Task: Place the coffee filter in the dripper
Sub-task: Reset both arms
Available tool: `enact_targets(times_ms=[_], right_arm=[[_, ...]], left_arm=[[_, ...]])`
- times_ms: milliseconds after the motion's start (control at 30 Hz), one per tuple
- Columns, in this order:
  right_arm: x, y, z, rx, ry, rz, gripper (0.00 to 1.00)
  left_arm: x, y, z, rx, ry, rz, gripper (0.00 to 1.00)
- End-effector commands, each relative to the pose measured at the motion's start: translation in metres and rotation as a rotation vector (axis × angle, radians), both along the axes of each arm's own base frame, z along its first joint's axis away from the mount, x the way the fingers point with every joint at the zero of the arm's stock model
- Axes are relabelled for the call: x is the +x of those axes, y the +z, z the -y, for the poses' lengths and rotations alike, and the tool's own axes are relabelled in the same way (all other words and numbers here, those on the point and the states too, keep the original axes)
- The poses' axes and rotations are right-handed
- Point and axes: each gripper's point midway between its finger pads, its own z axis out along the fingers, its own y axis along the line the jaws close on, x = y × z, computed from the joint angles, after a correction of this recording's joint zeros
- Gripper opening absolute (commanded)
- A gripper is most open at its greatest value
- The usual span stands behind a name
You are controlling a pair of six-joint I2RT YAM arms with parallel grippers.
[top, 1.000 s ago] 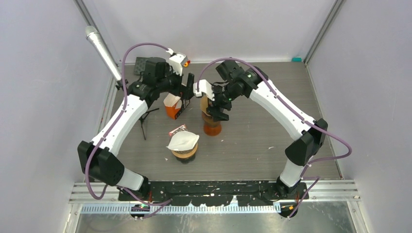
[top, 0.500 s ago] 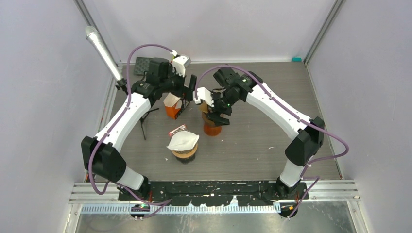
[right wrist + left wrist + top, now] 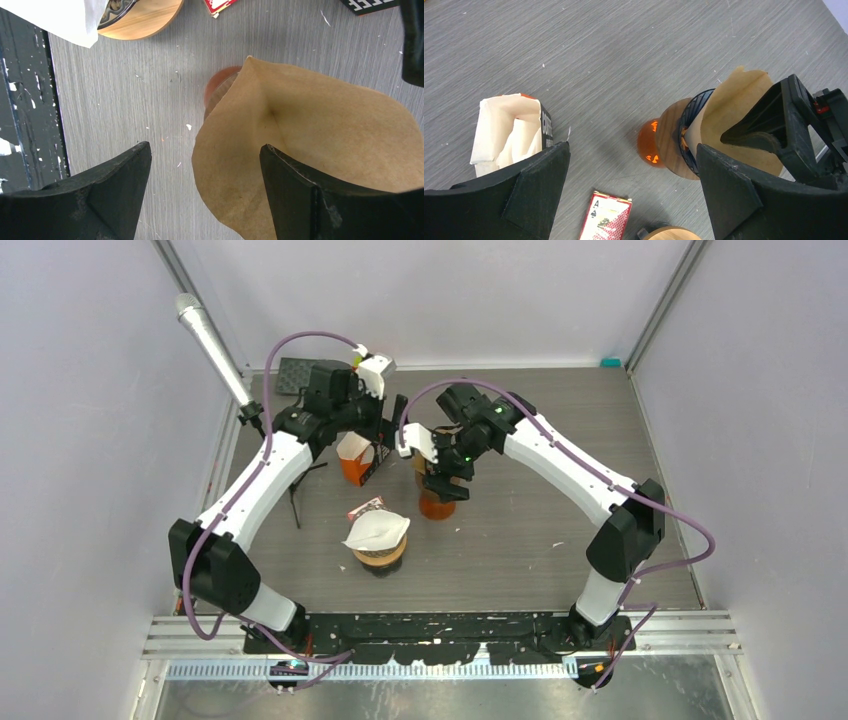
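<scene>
A brown paper coffee filter (image 3: 320, 145) stands open in the black wire dripper (image 3: 691, 127), which sits on a wooden disc over an orange glass (image 3: 647, 145). My right gripper (image 3: 205, 165) hangs open just above it. One finger is over the filter's inside, the other over bare table, and the filter's rim (image 3: 739, 100) lies between them. In the top view that gripper (image 3: 445, 478) covers most of the dripper (image 3: 436, 502). My left gripper (image 3: 631, 190) is open and empty, between the orange box of white filters (image 3: 509, 130) and the dripper.
A second dripper with a white filter (image 3: 378, 532) stands nearer the arms, with a red card pack (image 3: 604, 217) beside it. A microphone (image 3: 210, 340) on a tripod and a black pad (image 3: 292, 370) are at the far left. Walls enclose the table.
My right gripper has shifted slightly left and lower over the brown filter, its jaws a touch narrower. The left arm has barely moved.
</scene>
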Motion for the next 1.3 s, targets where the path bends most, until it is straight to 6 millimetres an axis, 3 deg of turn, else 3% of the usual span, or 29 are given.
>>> enact_targets(times_ms=[0,267,600,967,1267], right_arm=[[0.003,-0.002,-0.008,0.016,0.009,0.012,0.84],[0.002,-0.022,-0.008,-0.019,0.015,-0.015,0.83],[0.005,-0.029,-0.009,-0.039,0.015,-0.021,0.83],[0.007,0.014,-0.018,0.040,-0.011,0.008,0.88],[0.004,0.031,-0.013,0.047,-0.021,0.038,0.90]], left_arm=[[0.010,0.004,-0.004,0.005,0.050,0.035,1.00],[0.014,0.003,-0.012,0.037,0.090,0.049,1.00],[0.014,0.007,-0.018,0.058,0.101,0.080,1.00],[0.013,0.009,-0.021,0.073,0.099,0.094,1.00],[0.015,0.012,-0.023,0.085,0.104,0.107,1.00]])
